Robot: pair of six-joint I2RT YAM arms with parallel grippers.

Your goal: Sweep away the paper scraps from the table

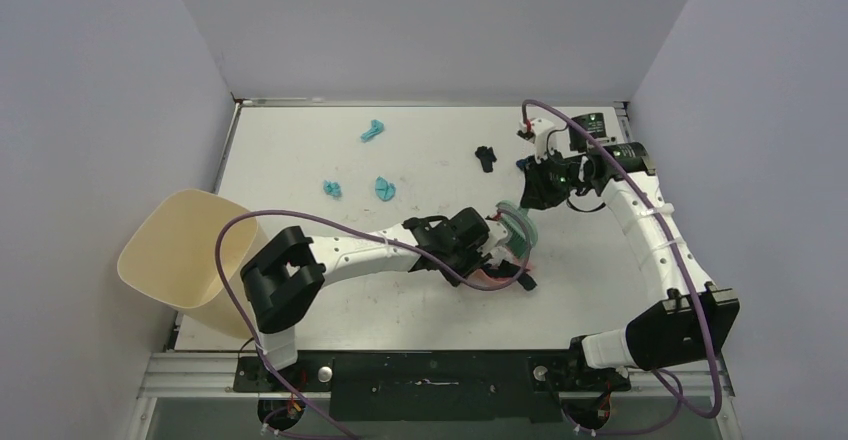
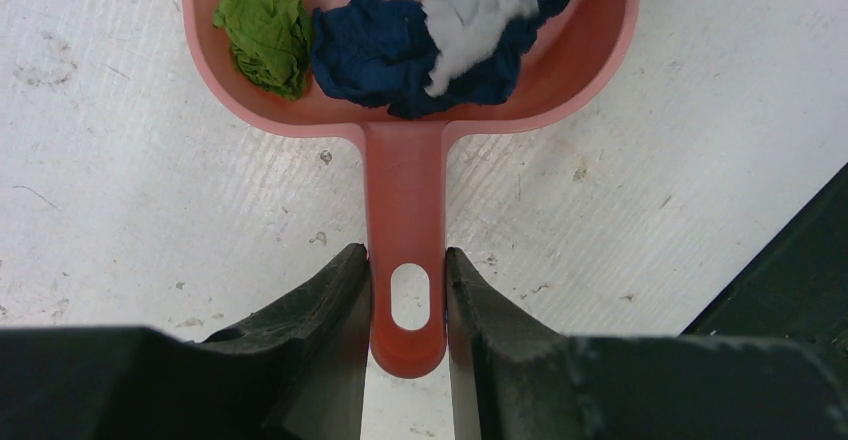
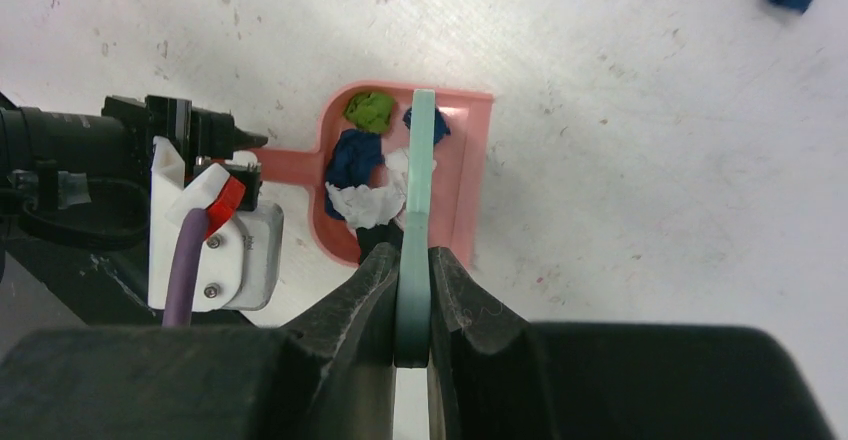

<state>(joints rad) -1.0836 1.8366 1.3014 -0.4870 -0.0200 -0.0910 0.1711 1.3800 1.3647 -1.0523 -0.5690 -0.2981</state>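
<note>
Dustpan (image 2: 405, 190) of scraps (image 2: 370, 50) in left jaws, brush (image 3: 422, 160) in right jaws

Your dustpan (image 2: 405, 210): pink
Your brush (image 3: 418, 160): pale teal
Paper scraps (image 2: 380, 50) in your dustpan: green, navy, white
Loose scraps (image 1: 385, 189): teal, black
Table (image 1: 300, 150): white, dark scuffs

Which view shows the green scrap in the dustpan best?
Left wrist: the green scrap sits large and sharp in the pink dustpan, beside a dark blue wad. Right wrist shows it small, near the brush. Top external: not discernible.
</note>
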